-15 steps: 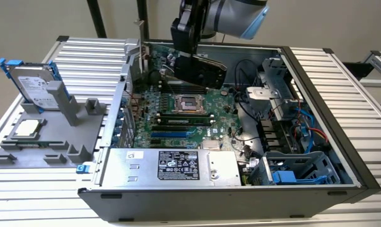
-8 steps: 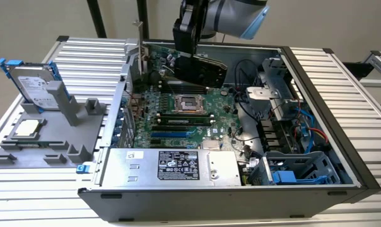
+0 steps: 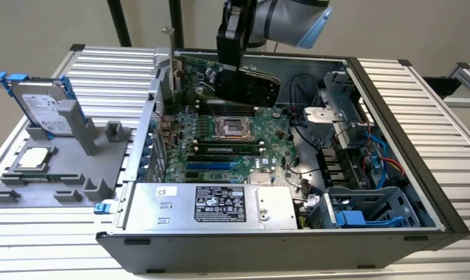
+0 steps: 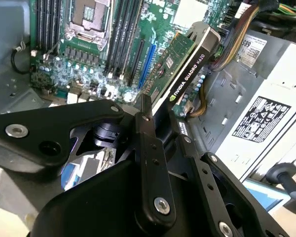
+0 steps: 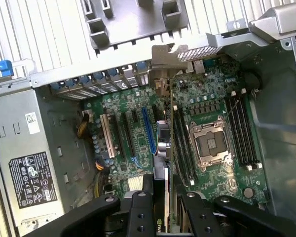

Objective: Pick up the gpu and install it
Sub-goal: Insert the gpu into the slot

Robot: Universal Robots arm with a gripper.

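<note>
Your hand (image 4: 160, 117) pinches the gpu (image 4: 183, 61) by its upper edge, hanging tilted over the motherboard (image 3: 184, 134) inside the open case (image 3: 258, 251); you'd do well to level it and align its edge with the blue slot (image 5: 149, 129) before lowering

The arm (image 3: 297, 17) comes in from above, its grey and blue wrist joint lying sideways and the black end effector (image 3: 233, 65) pointing straight down. In both wrist views its two black fingers (image 4: 150, 148) (image 5: 140, 212) stand close together, clamped on the faces of the graphics card (image 4: 180, 64), held clear of everything below.
</note>
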